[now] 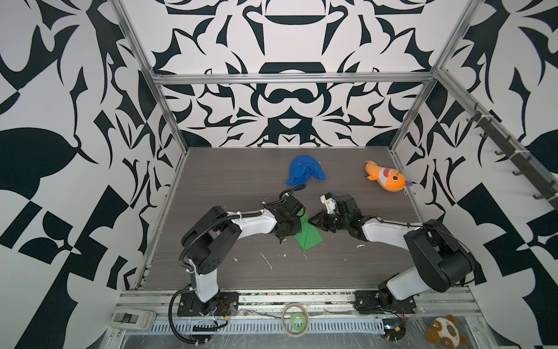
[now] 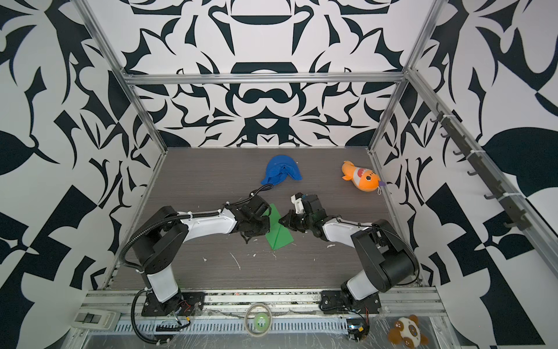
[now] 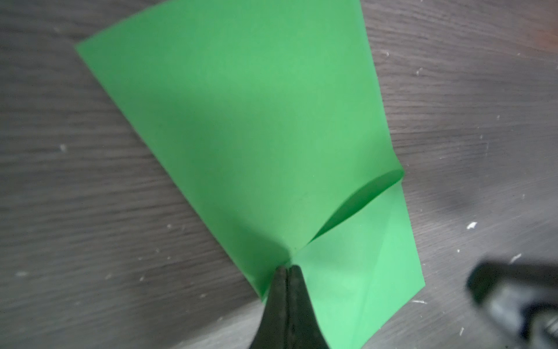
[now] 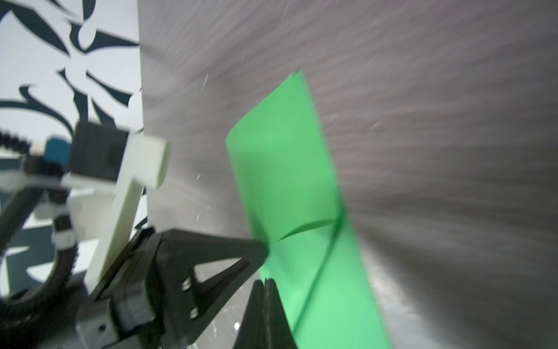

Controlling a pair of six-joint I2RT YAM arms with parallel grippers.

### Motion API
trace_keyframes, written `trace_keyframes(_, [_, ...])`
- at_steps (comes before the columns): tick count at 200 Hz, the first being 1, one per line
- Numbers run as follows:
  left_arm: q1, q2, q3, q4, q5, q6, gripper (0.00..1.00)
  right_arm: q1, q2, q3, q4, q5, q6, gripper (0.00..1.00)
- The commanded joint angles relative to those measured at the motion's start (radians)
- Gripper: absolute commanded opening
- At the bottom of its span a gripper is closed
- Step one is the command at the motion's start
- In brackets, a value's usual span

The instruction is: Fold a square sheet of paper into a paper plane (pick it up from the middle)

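Note:
The green sheet of paper (image 1: pixel 309 235) (image 2: pixel 279 235) lies on the dark wood table, folded over itself into a tapering shape. One flap bulges up along a curved edge (image 3: pixel 362 199). My left gripper (image 3: pixel 288 269) is shut, its tip resting on the paper (image 3: pixel 241 121) where the flap's crease starts. In both top views it comes in from the left (image 1: pixel 297 225) (image 2: pixel 268 222). My right gripper (image 4: pixel 265 282) is also shut, its tip at the paper's (image 4: pixel 287 169) right edge, close beside the left fingers (image 4: pixel 253 246). Nothing shows between either pair of jaws.
A blue cloth lump (image 1: pixel 305 173) lies behind the grippers and an orange plush fish (image 1: pixel 388 178) at the back right. White scraps (image 1: pixel 267 261) dot the table in front of the paper. A tape roll (image 1: pixel 294 320) and a brown-and-white plush toy (image 1: pixel 447 332) sit beyond the front rail.

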Motion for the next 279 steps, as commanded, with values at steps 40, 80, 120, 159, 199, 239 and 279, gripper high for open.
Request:
trace_keyframes(40, [-0.001,0.038,-0.014,-0.072,-0.031,0.003,0.0,0.063,0.048,-0.033,0.05,-0.045,0.054,0.03])
trace_keyframes(80, [-0.001,0.038,-0.016,-0.073,-0.034,0.0,0.0,0.069,0.104,-0.063,0.054,-0.081,0.062,0.03])
trace_keyframes(120, [-0.001,0.038,-0.017,-0.078,-0.038,-0.002,0.0,0.068,0.087,-0.121,0.071,-0.069,0.073,0.03])
trace_keyframes(159, [-0.001,0.039,-0.016,-0.078,-0.04,-0.003,0.0,0.096,0.015,-0.104,0.022,-0.068,0.052,0.03])
trace_keyframes(199, [-0.001,0.038,-0.013,-0.081,-0.041,-0.002,0.0,0.132,0.06,-0.047,0.029,-0.065,0.054,0.03])
trace_keyframes(239, [-0.001,0.041,-0.013,-0.08,-0.04,-0.002,0.0,0.132,0.094,-0.079,0.06,-0.063,0.067,0.03])
trace_keyframes(279, [-0.001,0.047,-0.006,-0.081,-0.036,0.002,0.0,0.133,0.048,-0.148,0.041,-0.062,0.069,0.03])
